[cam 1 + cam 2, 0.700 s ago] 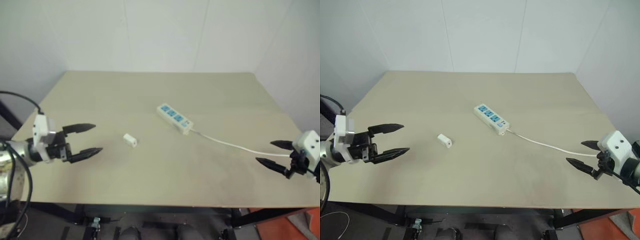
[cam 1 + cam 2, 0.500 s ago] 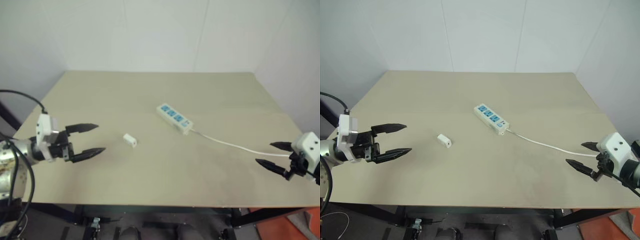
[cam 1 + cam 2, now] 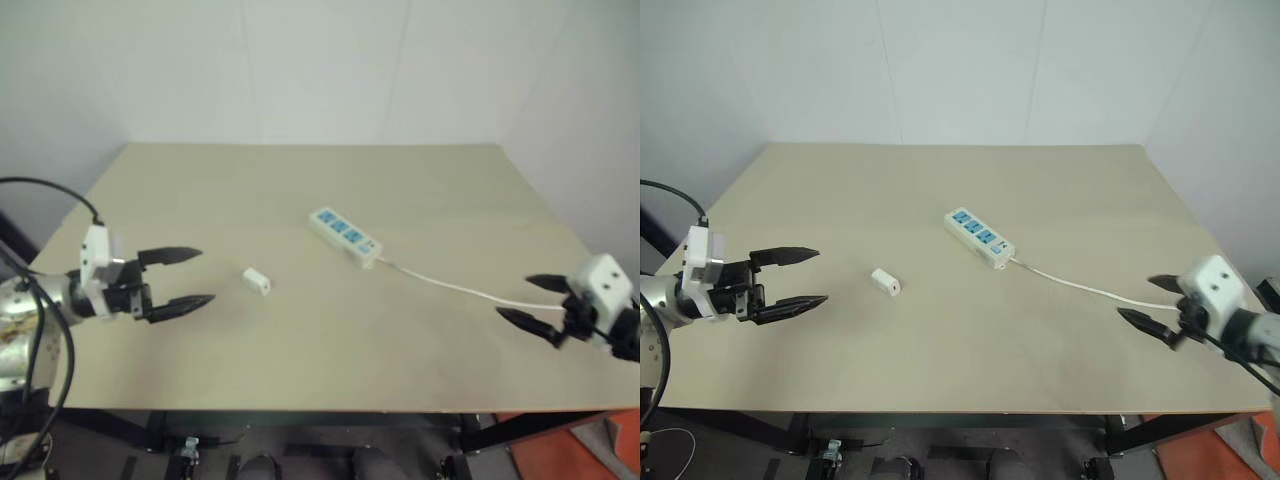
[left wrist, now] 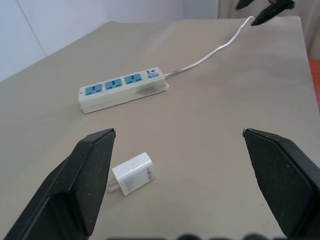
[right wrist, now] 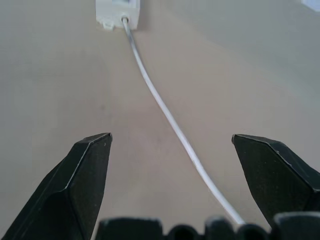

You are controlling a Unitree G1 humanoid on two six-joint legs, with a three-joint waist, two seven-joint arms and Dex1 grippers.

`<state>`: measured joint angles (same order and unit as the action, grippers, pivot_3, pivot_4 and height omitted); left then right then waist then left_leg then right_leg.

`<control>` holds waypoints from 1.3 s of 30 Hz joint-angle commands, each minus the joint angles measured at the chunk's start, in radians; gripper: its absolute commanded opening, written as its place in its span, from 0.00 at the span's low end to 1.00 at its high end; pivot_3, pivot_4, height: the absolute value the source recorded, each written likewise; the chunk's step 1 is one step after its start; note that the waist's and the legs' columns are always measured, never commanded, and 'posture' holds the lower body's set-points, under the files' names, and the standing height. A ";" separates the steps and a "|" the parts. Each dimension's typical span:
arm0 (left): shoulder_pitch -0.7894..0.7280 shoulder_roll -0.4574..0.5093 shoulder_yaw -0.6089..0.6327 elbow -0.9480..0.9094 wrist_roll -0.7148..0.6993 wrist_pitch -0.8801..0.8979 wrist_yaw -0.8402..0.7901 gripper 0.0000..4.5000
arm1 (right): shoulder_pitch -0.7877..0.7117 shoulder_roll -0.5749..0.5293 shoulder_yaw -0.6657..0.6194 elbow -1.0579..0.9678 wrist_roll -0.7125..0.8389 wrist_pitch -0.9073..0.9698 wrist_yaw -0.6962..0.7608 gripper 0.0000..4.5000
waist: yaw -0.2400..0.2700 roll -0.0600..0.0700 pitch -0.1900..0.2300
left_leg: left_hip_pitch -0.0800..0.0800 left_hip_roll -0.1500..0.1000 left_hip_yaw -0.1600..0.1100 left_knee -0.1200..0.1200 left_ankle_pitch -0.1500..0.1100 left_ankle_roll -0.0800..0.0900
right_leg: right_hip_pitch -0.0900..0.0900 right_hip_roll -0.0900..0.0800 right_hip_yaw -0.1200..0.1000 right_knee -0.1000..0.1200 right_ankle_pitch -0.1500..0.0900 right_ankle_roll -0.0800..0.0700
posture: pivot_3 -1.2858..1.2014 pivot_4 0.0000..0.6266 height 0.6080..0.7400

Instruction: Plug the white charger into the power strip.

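**Both grippers spread wide over the table, charger and strip lying loose between them**

A flat beige rectangular tabletop (image 3: 300, 190) stands in a corner of plain white walls (image 3: 320, 60), with dark frame members under its near edge. The surface is matte and uncluttered apart from the two task items and a cable.

The left gripper (image 3: 180, 279), a white boxy housing with two black pointed fingers, hovers over the table's left edge with its fingers wide apart and nothing between them. It touches nothing. Just ahead of its fingertips, toward the table's middle, lies the small white rectangular charger block (image 3: 258, 281), flat on the surface; in the left wrist view it sits near the inner side of one black finger (image 4: 85, 180), apart from it, with its metal prongs pointing toward that finger. Farther ahead of the same gripper rests the long flat white power strip with three blue socket faces (image 3: 346, 236), lying at a slant on the tabletop, well apart from the charger.

The right gripper (image 3: 1155, 303) hangs over the table's right edge, its two black fingers likewise spread to the full and empty. The strip's thin white cable (image 3: 460, 290) runs from the strip's near end across the surface toward this gripper; in the right wrist view the cable passes below the gap between the spread fingers (image 5: 80, 175), lying on the table.
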<state>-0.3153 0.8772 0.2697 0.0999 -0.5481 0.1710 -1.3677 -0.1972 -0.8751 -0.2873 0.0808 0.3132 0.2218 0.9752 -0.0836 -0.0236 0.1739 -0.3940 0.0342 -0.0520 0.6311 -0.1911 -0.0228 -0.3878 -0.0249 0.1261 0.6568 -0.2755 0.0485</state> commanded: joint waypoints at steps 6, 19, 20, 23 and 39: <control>-0.056 0.034 -0.050 -0.080 0.017 0.073 0.026 0.99 | -0.454 0.253 0.271 0.563 -0.232 -0.171 -0.155 1.00 | -0.012 -0.001 0.001 | -0.003 0.000 0.000 -0.001 0.000 0.000 | -0.002 0.000 0.000 -0.001 0.001 -0.001 | 0.52 0.24 1.00; 0.053 0.070 -0.036 -0.137 0.088 0.016 0.054 1.00 | -0.721 0.342 0.337 1.026 -0.332 -0.311 -0.093 0.48 | -0.014 -0.001 0.002 | -0.006 -0.002 -0.002 -0.006 0.000 0.000 | -0.003 -0.003 -0.003 -0.007 0.006 -0.009 | 0.52 0.24 1.00; 0.058 0.068 -0.034 -0.139 0.085 0.016 0.055 1.00 | -0.721 0.345 0.341 1.027 -0.338 -0.318 -0.087 0.40 | -0.013 -0.001 0.002 | -0.005 -0.001 -0.002 -0.006 0.000 0.000 | -0.002 -0.003 -0.004 -0.007 0.006 -0.009 | 0.52 0.24 1.00; 0.061 0.060 -0.040 -0.138 0.086 0.009 0.053 1.00 | -0.719 0.354 0.344 1.020 -0.343 -0.329 -0.077 0.17 | -0.014 -0.001 0.002 | -0.004 -0.001 -0.002 -0.004 0.000 0.000 | -0.001 -0.003 -0.003 -0.007 0.007 -0.008 | 0.52 0.24 1.00; -0.004 0.051 -0.096 -0.080 0.096 -0.012 0.011 1.00 | -0.199 0.187 0.227 0.056 -0.128 -0.049 0.083 0.00 | -0.002 0.000 0.002 | -0.011 -0.001 -0.003 -0.004 -0.001 0.001 | -0.007 -0.003 -0.004 -0.007 0.007 -0.008 | 0.52 0.24 1.00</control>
<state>-0.3126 0.9192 0.1581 0.0240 -0.4494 0.1769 -1.3515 -0.4279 -0.6479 0.0083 0.2739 0.1184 0.1249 1.0396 -0.0860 -0.0231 0.1764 -0.4046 0.0330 -0.0550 0.6276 -0.1918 -0.0221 -0.3942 -0.0274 0.1223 0.6502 -0.2687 0.0408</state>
